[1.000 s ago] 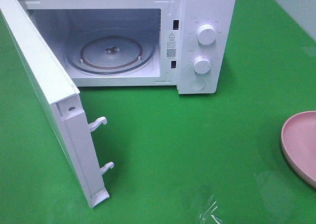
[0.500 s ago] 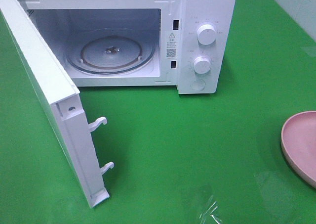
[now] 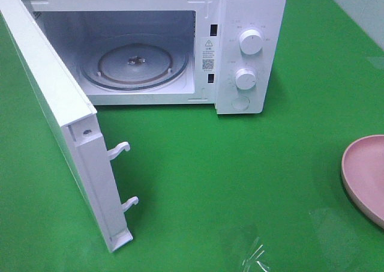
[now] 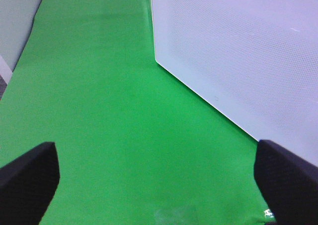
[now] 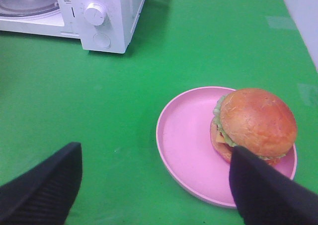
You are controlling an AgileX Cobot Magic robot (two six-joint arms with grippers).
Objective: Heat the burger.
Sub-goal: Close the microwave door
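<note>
Both grippers empty, burger not yet moved.
Right gripper point(image 5: 154, 185) hangs with jaws spread above the round golden-bun burger point(image 5: 256, 123) on its round pink plate point(image 5: 186, 145); left gripper point(image 4: 159, 178) is spread wide beside the white microwave's point(image 3: 249, 20) swung-out door point(image 4: 238, 51). Loading, shutting and heating remain.

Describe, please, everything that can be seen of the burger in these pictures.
Only the right wrist view shows the burger. It has a glossy golden-brown domed bun on top, with green lettuce and a bit of yellow cheese showing at its edge. It sits upright on the pink plate, off centre toward one side of it, on the green table. A dark jaw in the foreground hides its lower edge. Nothing grips it.
</note>
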